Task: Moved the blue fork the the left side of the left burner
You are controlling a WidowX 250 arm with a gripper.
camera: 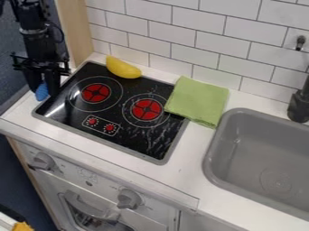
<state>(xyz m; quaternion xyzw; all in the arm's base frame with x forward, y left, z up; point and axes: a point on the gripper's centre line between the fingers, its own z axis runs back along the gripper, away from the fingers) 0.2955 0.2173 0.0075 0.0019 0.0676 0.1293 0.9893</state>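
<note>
Showing at the lower end of the gripper [44,91], beside the stovetop [77,118], the blue fork [41,93] was probably light, stiff, slightly slippery plastic, best taken across its handle. Whether the gripper pinched it or stood spread, I could not tell. Black parts hid some of it; its tines were indistinct.

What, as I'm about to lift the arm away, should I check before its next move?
- Blue fork left of the left burner: ok
- Fork released by the gripper: cannot tell
- Whole fork resting on the counter: cannot tell
- Yellow toy apart from the gripper: ok
- Green cloth off the left burner: ok
- Gripper raised well above the fork: not ok
</note>
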